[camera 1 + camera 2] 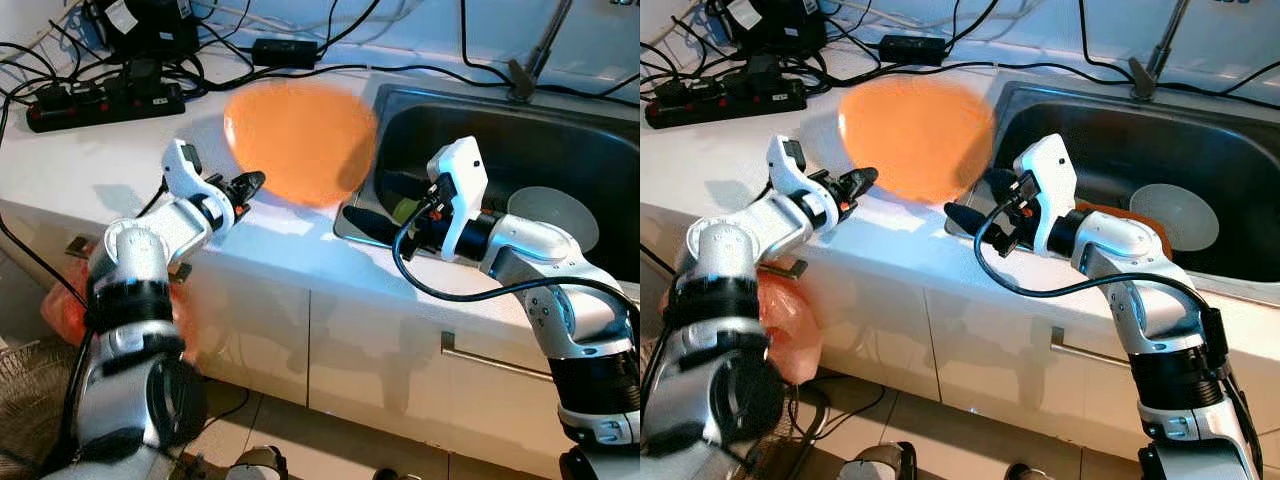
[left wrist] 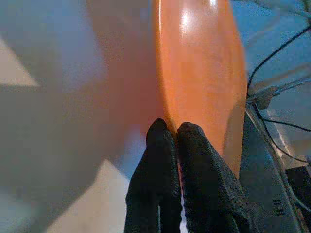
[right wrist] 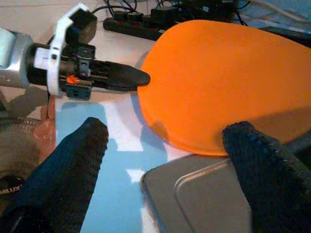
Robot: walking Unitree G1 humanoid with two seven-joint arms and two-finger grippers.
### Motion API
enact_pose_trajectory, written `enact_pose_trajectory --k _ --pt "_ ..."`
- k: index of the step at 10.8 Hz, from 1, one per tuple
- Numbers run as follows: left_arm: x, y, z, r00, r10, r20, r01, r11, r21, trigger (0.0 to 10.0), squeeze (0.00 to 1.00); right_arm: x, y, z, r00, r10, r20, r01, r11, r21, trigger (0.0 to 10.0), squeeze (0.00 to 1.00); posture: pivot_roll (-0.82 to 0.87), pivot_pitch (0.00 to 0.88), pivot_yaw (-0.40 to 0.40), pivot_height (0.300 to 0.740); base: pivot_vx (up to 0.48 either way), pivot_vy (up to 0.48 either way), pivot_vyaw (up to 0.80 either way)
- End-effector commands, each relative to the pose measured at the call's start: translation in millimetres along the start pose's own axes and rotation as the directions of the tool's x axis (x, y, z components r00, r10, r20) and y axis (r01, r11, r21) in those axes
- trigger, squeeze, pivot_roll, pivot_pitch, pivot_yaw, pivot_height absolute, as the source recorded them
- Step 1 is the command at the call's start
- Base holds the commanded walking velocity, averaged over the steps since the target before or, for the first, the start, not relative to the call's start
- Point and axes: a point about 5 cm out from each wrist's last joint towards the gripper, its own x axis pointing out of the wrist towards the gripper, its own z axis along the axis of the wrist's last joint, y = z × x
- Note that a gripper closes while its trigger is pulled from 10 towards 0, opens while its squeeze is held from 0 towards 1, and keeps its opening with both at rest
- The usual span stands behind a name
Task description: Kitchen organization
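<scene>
We are holding the orange plate tilted above the worktop, just left of the sink, our left pincer clamped together on its near-left rim. Our right pincer is waiting with fingers apart near the sink's edge; we should probably keep the grip firm and the plate steady.

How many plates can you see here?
2. An orange plate is held tilted above the counter by the left gripper. A pale plate lies in the sink. Others may be hidden behind the right arm.
</scene>
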Motion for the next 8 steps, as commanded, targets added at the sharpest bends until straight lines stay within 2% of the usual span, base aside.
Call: enact_pose_trajectory --k 1,2,4,5,6,7,8 --pt "-2.0 -4.2 3 1.000 -0.027 0.013 0.026 0.998 0.051 0.0 0.00 -2.5 -3.0 -3 1.000 -0.018 -0.008 0.018 1.000 0.011 10.0 0.00 0.14 0.088 0.022 0.740 0.000 0.000 0.00" --pt "-4.8 -4.3 5 0.997 -0.066 0.042 0.064 0.997 0.043 0.0 0.00 -2.0 -4.8 -3 1.000 -0.027 -0.008 0.027 1.000 0.013 10.0 0.00 0.14 0.088 0.018 0.740 0.000 0.000 0.00" --pt "-8.2 -8.1 8 0.985 -0.147 0.092 0.140 0.987 0.077 0.0 0.00 -0.2 -12.0 -1 0.997 -0.076 0.008 0.076 0.997 0.029 10.0 0.00 0.14 0.086 0.010 0.740 0.000 0.000 0.00" --pt "-13.3 -9.1 12 0.966 -0.210 0.152 0.197 0.976 0.095 0.0 0.00 1.7 -24.4 5 0.982 -0.184 0.050 0.180 0.981 0.072 10.0 0.00 0.14 0.087 0.007 0.740 0.000 0.000 0.00" --pt "-16.5 -10.7 15 0.953 -0.244 0.177 0.229 0.968 0.101 0.0 0.00 2.3 -36.3 10 0.953 -0.288 0.088 0.276 0.952 0.129 10.0 0.00 0.13 0.088 0.003 0.740 0.000 0.000 0.00" --pt "-19.7 -15.8 18 0.935 -0.291 0.202 0.275 0.956 0.106 0.0 0.00 1.9 -52.5 14 0.896 -0.426 0.127 0.385 0.886 0.258 10.0 0.00 0.14 0.088 -0.001 0.740 0.000 0.000 0.00" --pt "-21.2 -25.2 17 0.914 -0.349 0.205 0.330 0.936 0.121 0.0 0.00 4.2 -59.4 10 0.863 -0.488 0.135 0.403 0.823 0.401 10.0 0.00 0.14 0.089 -0.002 0.740 0.000 0.000 0.00"
